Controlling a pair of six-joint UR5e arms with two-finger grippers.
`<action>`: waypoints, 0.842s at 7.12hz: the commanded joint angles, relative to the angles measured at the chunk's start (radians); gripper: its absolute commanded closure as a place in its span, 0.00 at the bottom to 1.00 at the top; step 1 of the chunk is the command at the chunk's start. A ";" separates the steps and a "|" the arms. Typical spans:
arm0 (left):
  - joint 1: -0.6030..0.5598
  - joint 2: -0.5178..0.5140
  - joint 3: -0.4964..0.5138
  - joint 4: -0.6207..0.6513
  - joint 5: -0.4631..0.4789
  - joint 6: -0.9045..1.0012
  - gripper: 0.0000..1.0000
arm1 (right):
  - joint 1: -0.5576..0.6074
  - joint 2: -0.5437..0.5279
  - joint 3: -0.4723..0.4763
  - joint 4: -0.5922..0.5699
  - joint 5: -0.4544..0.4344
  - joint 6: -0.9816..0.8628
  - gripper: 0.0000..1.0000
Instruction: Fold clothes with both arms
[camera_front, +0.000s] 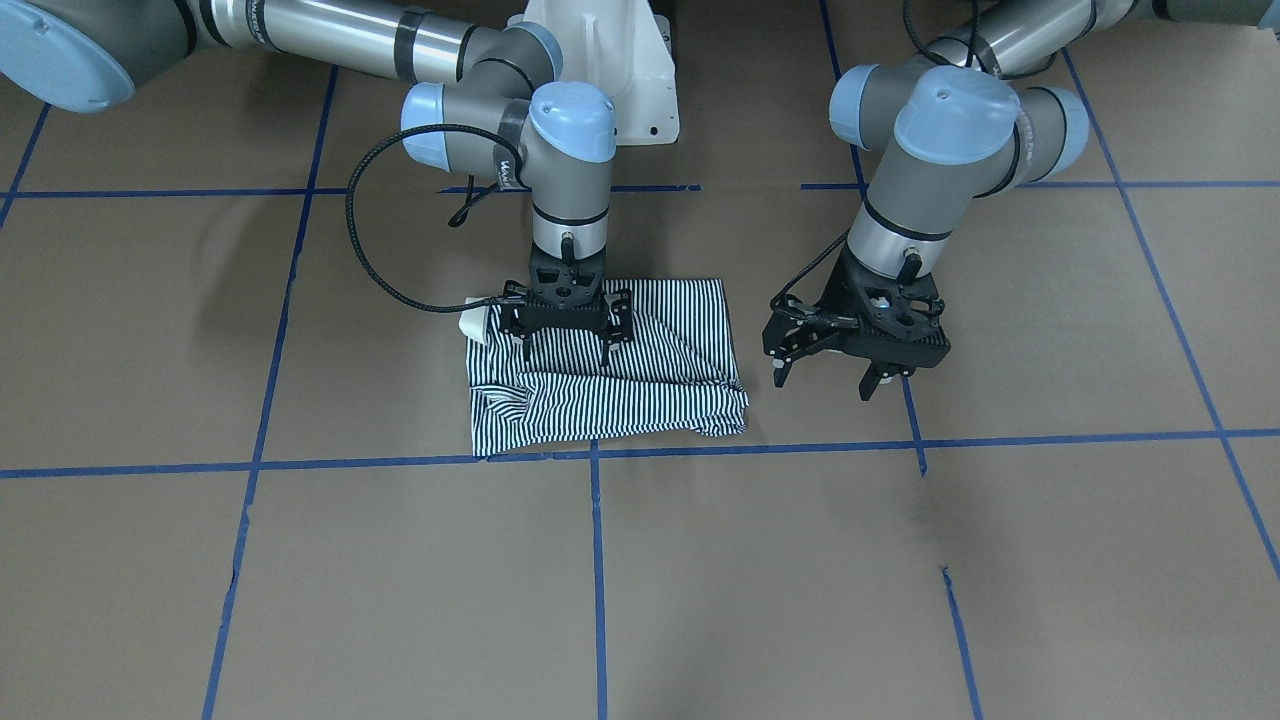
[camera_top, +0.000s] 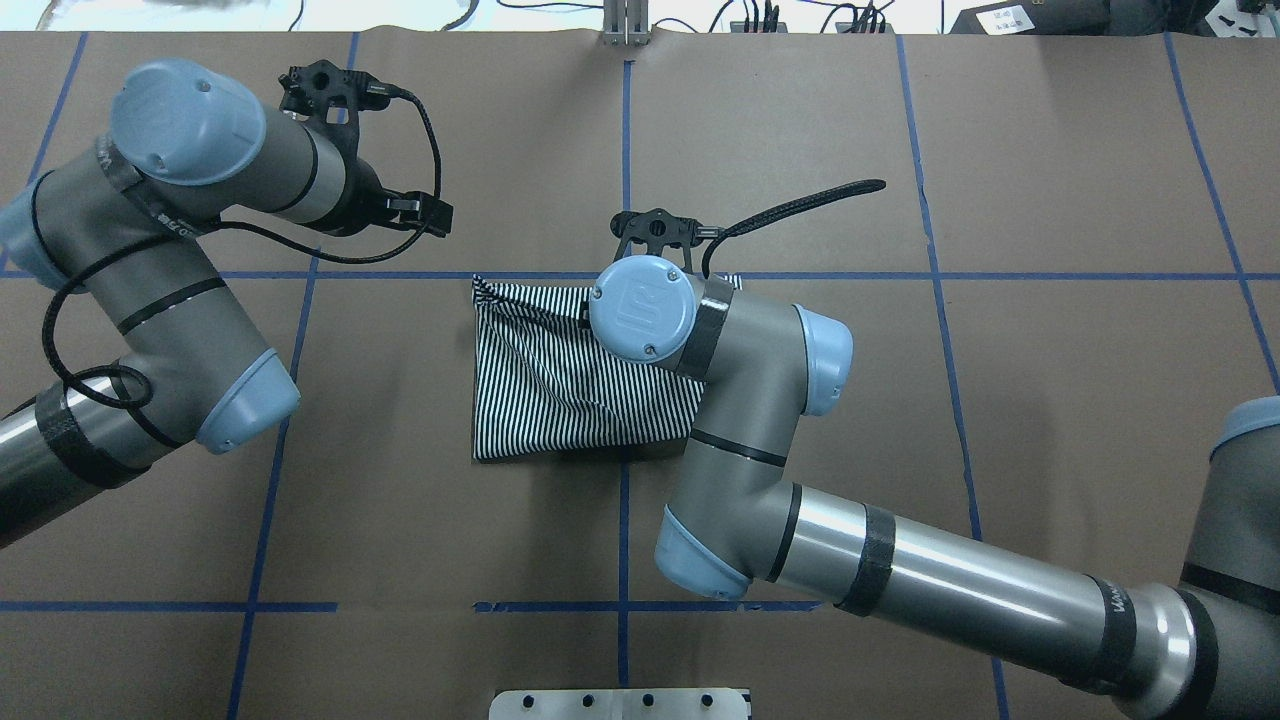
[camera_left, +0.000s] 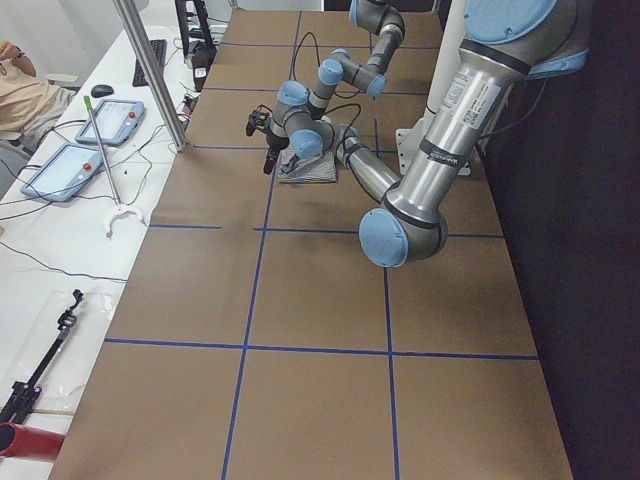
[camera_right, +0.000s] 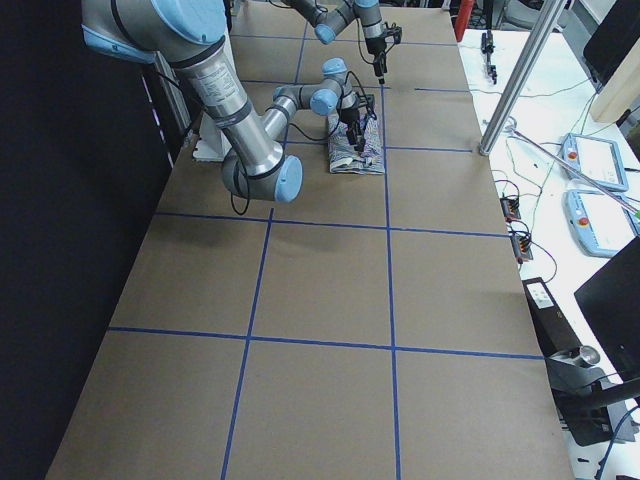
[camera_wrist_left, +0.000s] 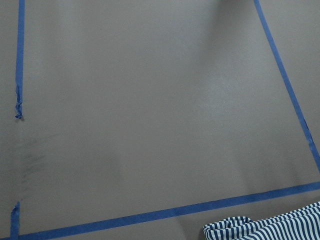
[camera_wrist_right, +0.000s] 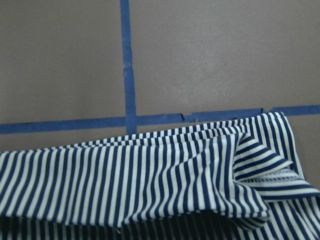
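Note:
The striped polo shirt (camera_front: 650, 390) lies folded into a rough rectangle on the brown table, with a bit of cream collar (camera_front: 475, 322) showing at one end. It also shows in the overhead view (camera_top: 540, 390) and in both wrist views (camera_wrist_left: 265, 227) (camera_wrist_right: 150, 185). My right gripper (camera_front: 566, 352) is open and points straight down over the shirt's robot-side half, fingertips at the cloth and holding nothing. My left gripper (camera_front: 822, 385) is open and empty. It hangs well above the bare table beside the shirt. In the overhead view my right gripper's fingers are hidden under the wrist.
Blue tape lines (camera_front: 595, 560) divide the brown table into squares. The white pedestal base (camera_front: 620, 60) stands behind the shirt. An operators' desk with tablets (camera_left: 100, 120) and a metal pole (camera_left: 150, 70) runs along the table's far side.

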 joint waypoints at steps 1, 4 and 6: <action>0.000 -0.002 0.000 0.000 0.000 -0.003 0.00 | 0.002 0.010 -0.042 -0.014 -0.012 -0.066 0.00; 0.000 -0.002 0.000 0.000 0.000 -0.003 0.00 | 0.101 0.103 -0.227 -0.006 -0.021 -0.109 0.00; 0.000 -0.002 0.000 0.000 0.001 -0.004 0.00 | 0.224 0.148 -0.347 -0.001 0.006 -0.216 0.00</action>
